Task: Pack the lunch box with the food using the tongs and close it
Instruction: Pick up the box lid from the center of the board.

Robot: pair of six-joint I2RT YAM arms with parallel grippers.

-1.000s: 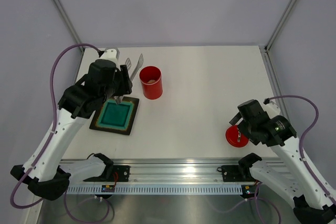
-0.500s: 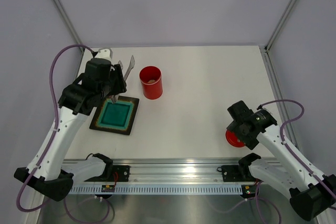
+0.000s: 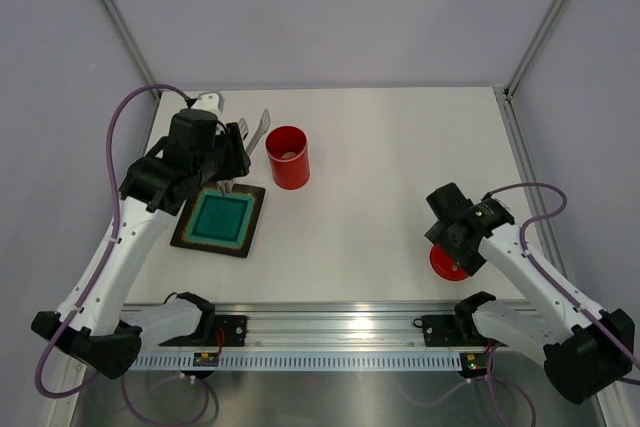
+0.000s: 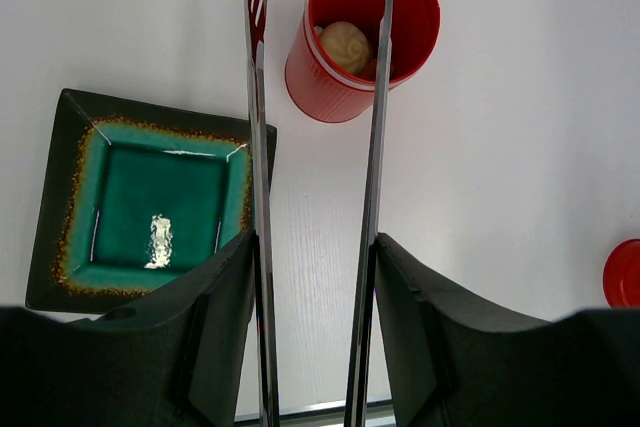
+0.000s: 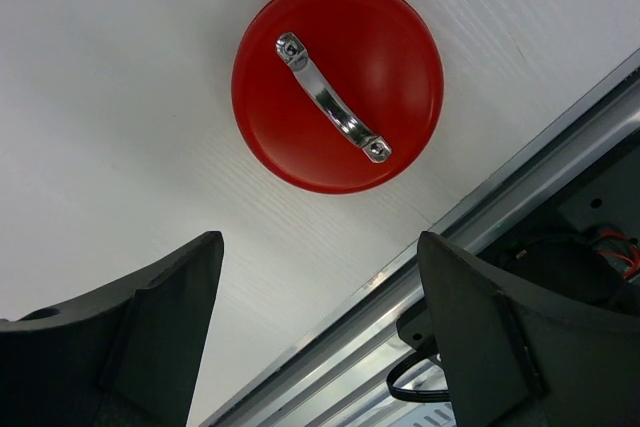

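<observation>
Food (image 4: 345,45) is packed in the box (image 4: 340,82). Tongs (image 4: 372,197) are gripped by the left gripper (image 4: 315,277). The lid (image 5: 338,97) is not on yet; the right gripper (image 5: 320,247) is opened above it.

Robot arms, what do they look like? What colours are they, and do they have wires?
The left arm and the right arm are both made of smooth white tubes joined by chunky black joints. A thin purple cable loops beside each arm. The left hand and the right hand each have two wide black fingers with sloping tips.
</observation>
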